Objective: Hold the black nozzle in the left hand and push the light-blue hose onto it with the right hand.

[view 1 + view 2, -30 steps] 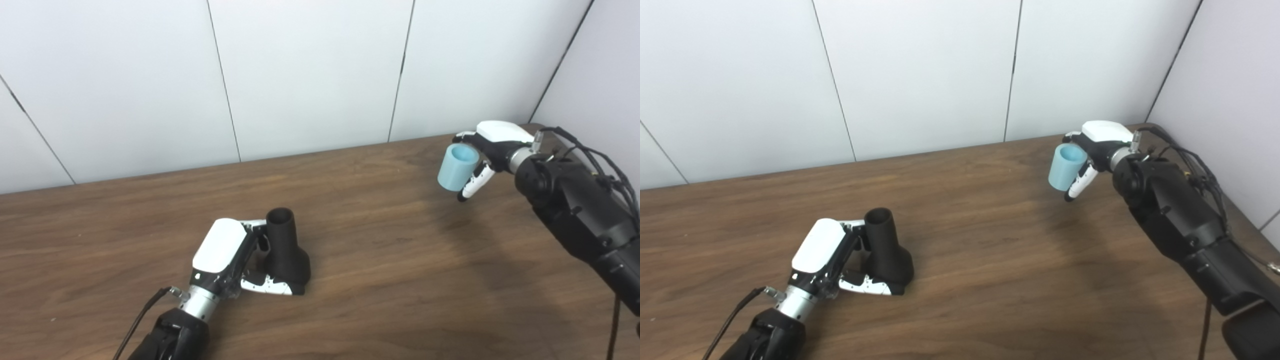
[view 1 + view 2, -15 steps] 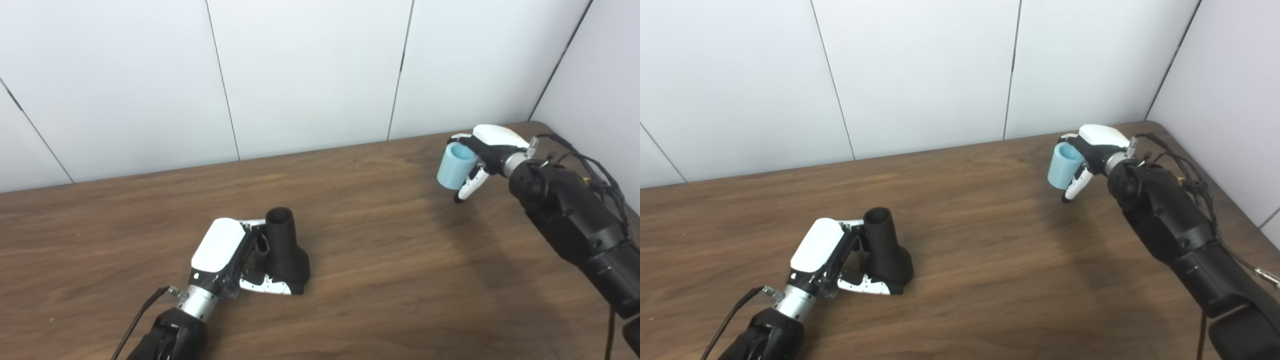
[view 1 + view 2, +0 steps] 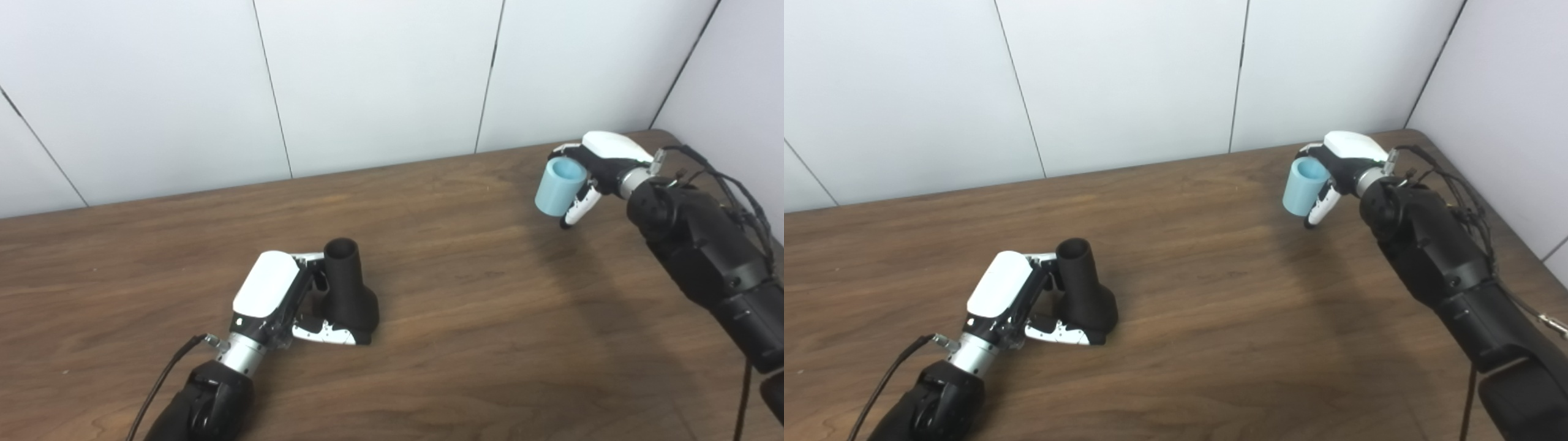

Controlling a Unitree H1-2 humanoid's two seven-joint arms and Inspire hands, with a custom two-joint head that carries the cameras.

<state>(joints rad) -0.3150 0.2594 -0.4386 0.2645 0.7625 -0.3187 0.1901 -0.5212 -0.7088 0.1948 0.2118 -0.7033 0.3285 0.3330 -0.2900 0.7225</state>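
- Table (image 3: 465, 343): brown wood-grain top, matte; nothing on it has shifted over the last second.
- Right hand (image 3: 597, 168), at 2 o'clock, clasps the light-blue hose (image 3: 558, 187), still carried at the same height above the wood, so the approach is barely begun.
- Left hand (image 3: 275, 300), at 7 o'clock, has not moved; it is wrapped around the black nozzle (image 3: 348, 291).
- Nozzle: matte, flared base, open tube upward.
- Hose: short smooth cylinder, hollow.
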